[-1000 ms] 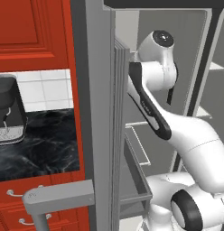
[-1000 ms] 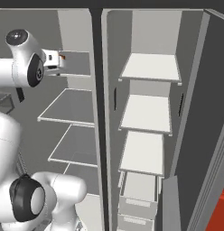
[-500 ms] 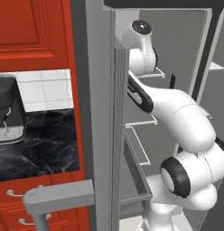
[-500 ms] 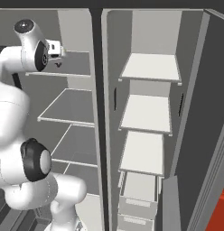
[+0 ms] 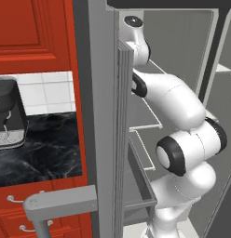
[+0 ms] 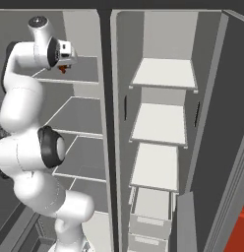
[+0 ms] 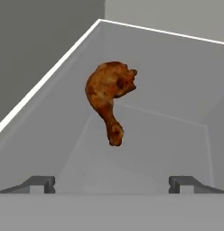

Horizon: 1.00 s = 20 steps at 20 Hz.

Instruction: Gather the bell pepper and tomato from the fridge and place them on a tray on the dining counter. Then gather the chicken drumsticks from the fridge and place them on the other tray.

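pale fridge shelf [image 7: 168, 135], 1 drumstick [image 7: 109, 97] mid-shelf, open claw [image 7: 111, 184] short

The white arm [image 5: 182, 139] rises at the right and reaches up into the open fridge [image 5: 182, 56], past pale shelves [image 5: 145, 125]. Left of the fridge door's edge [image 5: 105, 116] stand red cabinets [image 5: 33, 32], a black marble tabletop [image 5: 43, 148] and a dark appliance [image 5: 8, 116].

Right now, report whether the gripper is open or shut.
Open. In the hand view the gripper fingertips stand wide apart, nothing between them; the drumstick lies ahead on the fridge shelf.
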Motion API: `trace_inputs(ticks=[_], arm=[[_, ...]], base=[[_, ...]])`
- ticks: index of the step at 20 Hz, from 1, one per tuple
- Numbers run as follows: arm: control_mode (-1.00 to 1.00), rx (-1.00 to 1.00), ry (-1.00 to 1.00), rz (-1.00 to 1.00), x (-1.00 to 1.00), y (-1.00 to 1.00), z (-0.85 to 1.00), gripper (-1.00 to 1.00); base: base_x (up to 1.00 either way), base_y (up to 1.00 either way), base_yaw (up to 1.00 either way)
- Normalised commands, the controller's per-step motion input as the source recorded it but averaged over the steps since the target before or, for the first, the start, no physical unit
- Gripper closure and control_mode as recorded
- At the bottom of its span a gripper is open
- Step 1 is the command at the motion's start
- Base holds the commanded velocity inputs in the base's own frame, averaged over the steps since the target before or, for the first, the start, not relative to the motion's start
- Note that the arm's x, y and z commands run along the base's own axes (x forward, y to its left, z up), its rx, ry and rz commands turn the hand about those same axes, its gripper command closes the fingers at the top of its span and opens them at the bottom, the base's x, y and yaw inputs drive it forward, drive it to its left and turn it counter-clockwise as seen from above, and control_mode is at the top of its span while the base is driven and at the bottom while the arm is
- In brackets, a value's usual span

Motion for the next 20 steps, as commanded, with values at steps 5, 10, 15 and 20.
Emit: trace_inputs(ticks=[5, 10, 15, 20], arm=[[-1.00, -0.02, 0.10, 0.00, 0.39, 0.14, -0.14, -1.00], [-1.00, -0.03, 0.04, 0.00, 0.40, 0.03, -0.15, -1.00], [-1.00, -0.02, 0.01, 0.00, 0.39, 0.02, -0.18, -1.00], [-1.00, 0.00, 0.00, 0.00, 0.12, 0.09, -0.19, -1.00]], base=[[0.00, 0.00, 0.00], [0.00, 0.00, 0.00], [0.00, 0.00, 0.00], [0.00, 0.00, 0.00]])
